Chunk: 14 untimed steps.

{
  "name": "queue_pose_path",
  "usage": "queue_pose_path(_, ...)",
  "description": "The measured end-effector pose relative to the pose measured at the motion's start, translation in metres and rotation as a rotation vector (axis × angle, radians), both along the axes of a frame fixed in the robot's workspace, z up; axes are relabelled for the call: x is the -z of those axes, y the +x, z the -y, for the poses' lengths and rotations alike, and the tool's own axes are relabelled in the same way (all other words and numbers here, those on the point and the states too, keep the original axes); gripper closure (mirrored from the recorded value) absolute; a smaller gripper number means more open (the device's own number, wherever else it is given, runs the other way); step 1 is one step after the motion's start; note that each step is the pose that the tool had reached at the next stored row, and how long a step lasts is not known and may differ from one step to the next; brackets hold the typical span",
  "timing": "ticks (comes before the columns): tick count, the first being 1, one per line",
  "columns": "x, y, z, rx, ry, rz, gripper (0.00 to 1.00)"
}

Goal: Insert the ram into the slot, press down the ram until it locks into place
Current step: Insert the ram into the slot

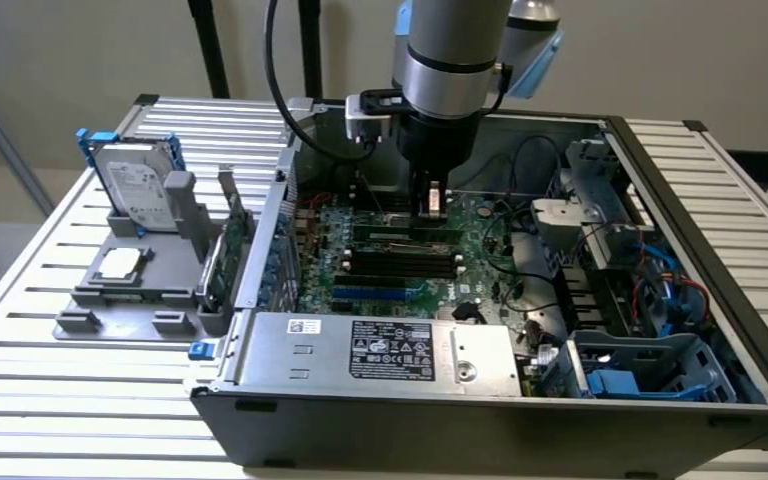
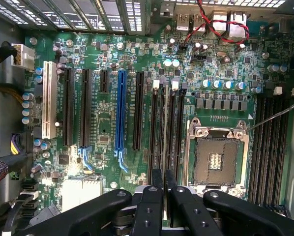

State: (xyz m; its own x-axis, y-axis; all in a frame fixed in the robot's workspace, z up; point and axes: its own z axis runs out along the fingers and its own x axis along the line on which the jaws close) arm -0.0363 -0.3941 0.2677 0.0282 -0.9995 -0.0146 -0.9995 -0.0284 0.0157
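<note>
From my screen, a lot is hidden. In the exterior view the thick arm comes down into the open computer case (image 1: 651,170), and the gripper (image 1: 430,205) hangs low over the big green board (image 1: 357,215). The arm and the dark slots make the spot under the gripper hard to read there, so I cannot pick out the memory stick in that view.

The wrist view helps more. The black gripper (image 2: 163,176) has its two fingertips (image 2: 157,178) close together, with only a thin gap between them. The memory stick (image 2: 165,128) stands on its edge in the row of long black slots, between the blue slot (image 2: 120,110) and the square metal chip socket (image 2: 217,160). I see only its thin top edge, so its flat sides are turned away from me. The fingertips cover its near end. The thin edge runs straight into the gap, so the gripper is narrow and pinching the stick.

The stick's long side runs the same way as the black slots and the blue slot. Its far end lies near two small white clips (image 2: 175,84). I cannot tell if the clips have snapped shut, or how deep the stick sits.

Outside the case, a hard drive (image 1: 137,185) stands in a grey holder on the slatted table (image 1: 37,400).
</note>
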Motion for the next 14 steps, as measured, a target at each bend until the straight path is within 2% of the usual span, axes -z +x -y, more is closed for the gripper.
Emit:
queue_pose_path(5,0.0027,0.0000,0.0008,0.000,-0.0002,0.0000,0.87)
queue_pose_path(7,0.0036,0.0001,0.0009,0.000,-0.0037,-0.0001,0.87)
queue_pose_path(11,0.0043,0.0001,0.0008,0.000,-0.0046,0.0002,0.87)
queue_pose_path(12,0.0049,0.0000,0.0009,0.000,-0.0056,0.0004,0.87)
queue_pose_path(14,0.0065,0.0000,0.0009,0.000,-0.0116,0.0027,0.87)
